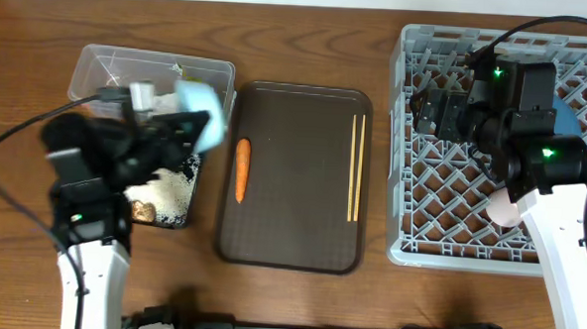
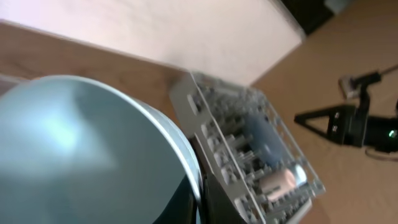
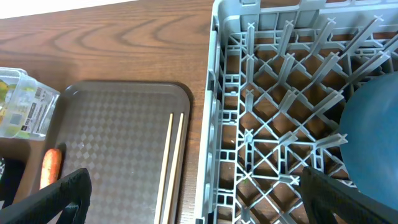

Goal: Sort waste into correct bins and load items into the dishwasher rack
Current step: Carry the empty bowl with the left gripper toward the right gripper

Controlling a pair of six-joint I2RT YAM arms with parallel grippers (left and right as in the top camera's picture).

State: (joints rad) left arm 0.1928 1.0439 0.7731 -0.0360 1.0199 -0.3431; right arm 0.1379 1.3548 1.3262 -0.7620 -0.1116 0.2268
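Note:
My left gripper [image 1: 188, 130] is shut on the small light blue cup [image 1: 202, 113], held tilted above the clear tub [image 1: 114, 62] and the black tray [image 1: 177, 217]. In the left wrist view the cup [image 2: 81, 149] is blurred and fills the left side. My right gripper [image 1: 427, 111] hangs open over the left part of the grey dishwasher rack [image 1: 409, 244], with nothing between its fingers [image 3: 62, 196]. The rack holds the blue plate [image 3: 373, 130] and a pink cup [image 1: 500, 208]. An orange carrot [image 1: 241, 169] and the chopsticks [image 1: 355, 167] lie on the brown serving tray [image 1: 290, 239].
White rice [image 1: 168, 191] and a brown lump [image 1: 144, 212] lie in the black tray. The clear tub holds bits of waste. The rack's raised wall [image 3: 208, 124] stands just right of the serving tray. Bare wooden table [image 1: 299, 36] runs along the back.

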